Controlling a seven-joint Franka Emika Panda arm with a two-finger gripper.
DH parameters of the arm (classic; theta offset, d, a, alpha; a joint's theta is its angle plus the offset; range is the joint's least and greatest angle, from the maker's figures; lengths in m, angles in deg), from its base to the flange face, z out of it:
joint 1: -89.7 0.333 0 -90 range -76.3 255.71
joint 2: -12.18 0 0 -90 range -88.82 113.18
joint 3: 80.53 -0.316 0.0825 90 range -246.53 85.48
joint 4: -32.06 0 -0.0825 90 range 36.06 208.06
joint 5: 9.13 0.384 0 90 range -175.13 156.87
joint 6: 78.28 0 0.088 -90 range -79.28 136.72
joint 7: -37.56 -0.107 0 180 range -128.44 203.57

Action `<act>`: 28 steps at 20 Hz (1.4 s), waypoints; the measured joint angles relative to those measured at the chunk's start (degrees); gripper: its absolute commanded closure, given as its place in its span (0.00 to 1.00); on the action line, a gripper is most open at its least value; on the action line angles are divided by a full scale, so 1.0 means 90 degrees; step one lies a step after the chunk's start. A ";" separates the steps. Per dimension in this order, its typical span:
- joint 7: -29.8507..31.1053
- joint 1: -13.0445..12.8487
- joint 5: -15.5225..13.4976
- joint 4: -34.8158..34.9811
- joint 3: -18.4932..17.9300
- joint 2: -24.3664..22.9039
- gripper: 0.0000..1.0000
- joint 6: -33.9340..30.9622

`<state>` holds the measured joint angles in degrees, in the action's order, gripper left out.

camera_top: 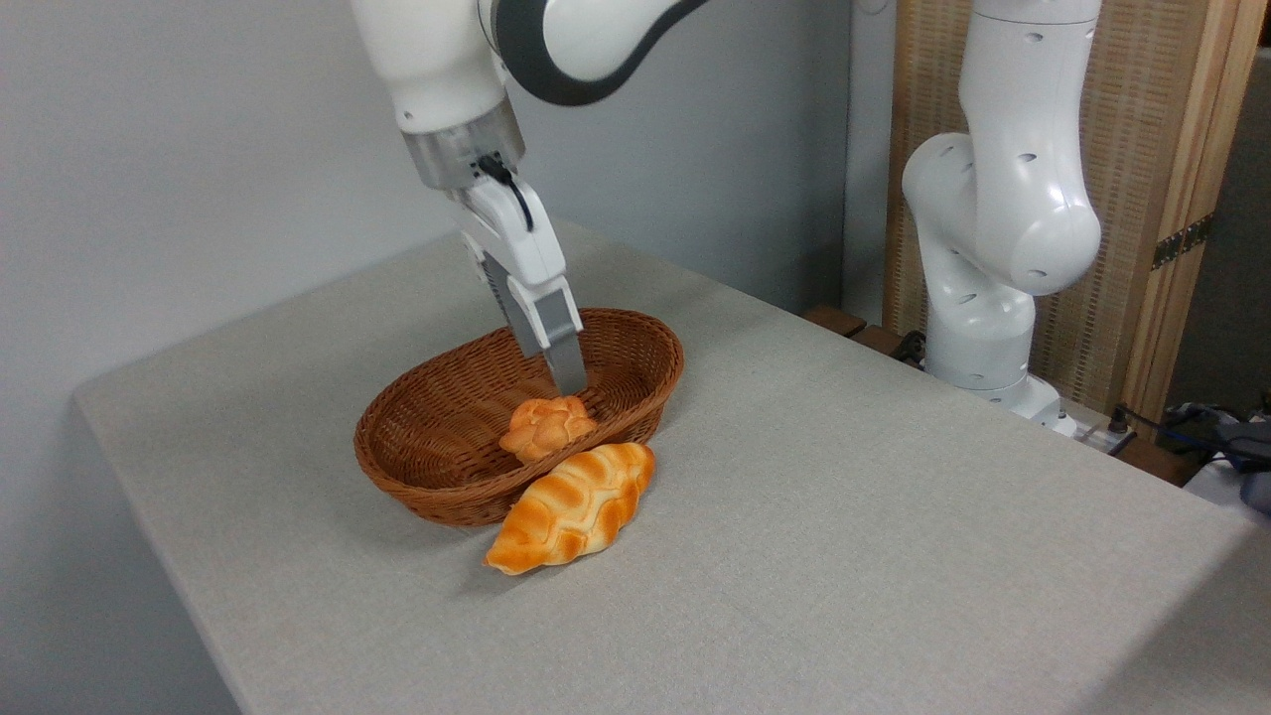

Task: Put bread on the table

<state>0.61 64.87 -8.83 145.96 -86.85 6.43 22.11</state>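
Hiding jaw gap, tool (568,382) is still above bread (546,426).

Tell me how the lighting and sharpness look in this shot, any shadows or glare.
Fixed camera view: soft, even light, no glare; the long braided orange-and-cream loaf casts a faint shadow on the grey-beige cloth table; the brown oval wicker basket interior is darker; everything looks sharp.

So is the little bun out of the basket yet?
No, the bun sits inside the basket, under the gripper.

bread (546,426): small knotted golden bun | upright, inside basket | table (894,516): grey-beige cloth
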 measured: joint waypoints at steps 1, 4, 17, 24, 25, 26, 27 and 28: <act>0.0000 -0.0005 0.0000 0.0090 0.0004 -0.0009 0.00 0.0045; -0.0003 -0.0011 0.0001 0.0355 0.0072 -0.0020 0.00 0.0351; -0.0003 -0.0024 0.0154 0.0678 0.0189 0.0157 0.00 0.0971; -0.0004 -0.0025 0.0161 0.0682 0.0219 0.0279 0.26 0.0972; -0.0004 -0.0025 0.0172 0.0685 0.0224 0.0288 0.40 0.0972; -0.0004 -0.0025 0.0196 0.0691 0.0230 0.0295 0.51 0.0972; -0.0006 -0.0025 0.0223 0.0700 0.0246 0.0301 0.64 0.0972; -0.0006 -0.0026 0.0231 0.0706 0.0265 0.0304 0.72 0.0972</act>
<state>0.55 64.64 -6.75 152.31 -84.46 9.16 30.86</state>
